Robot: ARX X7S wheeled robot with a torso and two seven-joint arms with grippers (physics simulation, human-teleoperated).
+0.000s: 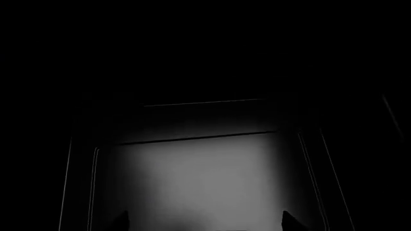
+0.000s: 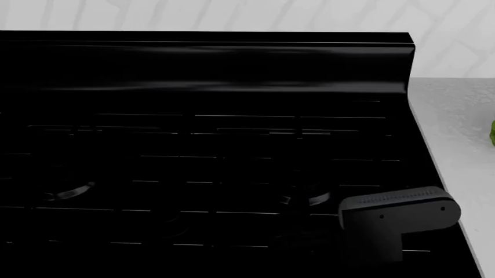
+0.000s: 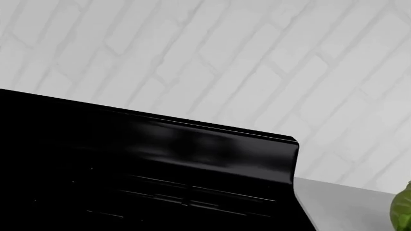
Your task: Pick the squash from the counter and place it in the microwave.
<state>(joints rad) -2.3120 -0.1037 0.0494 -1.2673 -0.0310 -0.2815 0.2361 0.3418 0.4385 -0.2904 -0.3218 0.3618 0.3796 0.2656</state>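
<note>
1. Mostly black up front: the stove (image 2: 208,162) fills the head view, backed by a white brick wall (image 3: 212,57).
2. Right of it runs the counter (image 2: 452,121), a green sliver (image 2: 492,132) at its far edge; squash or not, can't tell.
3. Right arm (image 2: 398,214) hangs over the stove's corner, jaws unseen.
4. Left gripper (image 1: 205,222) shows two dark tips set apart in a dim cavity.

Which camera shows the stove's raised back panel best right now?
The head view: the stove's back panel spans nearly the whole frame, ending beside the white counter. The right wrist view shows only its right end. The left wrist view shows only a dim cavity and the gripper tips.
</note>
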